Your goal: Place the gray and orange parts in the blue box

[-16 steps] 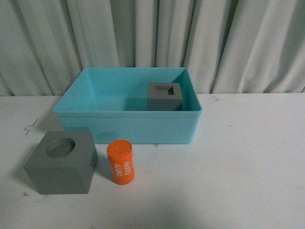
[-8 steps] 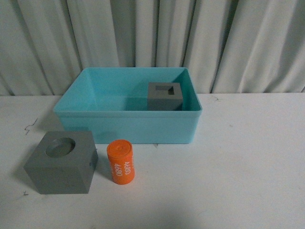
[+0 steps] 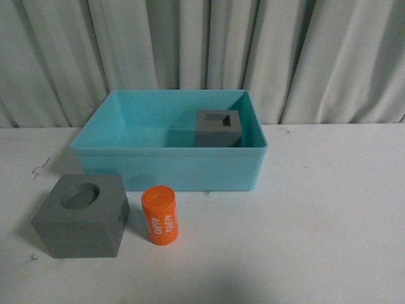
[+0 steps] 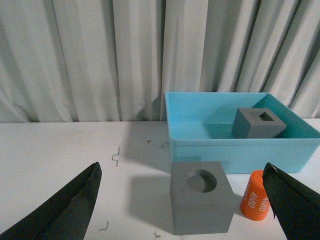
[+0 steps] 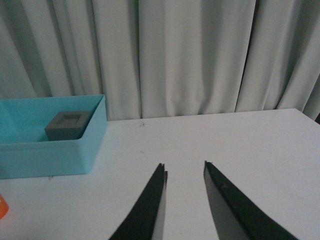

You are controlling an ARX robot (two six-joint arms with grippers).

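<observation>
No real change across the last second in the front view: nothing has moved and no arm is in shot. So progress is flat at one of three parts in.

Left to right:
- Matte gray cube with a round recess (image 3: 79,215) sits on the white table (image 3: 316,221), outside the bin.
- Small orange cylinder printed "4680" (image 3: 161,214) stands upright just beside it, also outside.
- Large light blue plastic box (image 3: 190,170) is behind both. The gray cube with a square recess (image 3: 218,128) is already inside, at its far right corner.

Left gripper (image 4: 181,167) hangs above the table, spread wide and empty. It's lined up on the round-recess cube, which looks like the next pick.

Right gripper (image 5: 184,167) is over bare table right of the box, jaws parted by a narrow gap, gripping nothing.
</observation>
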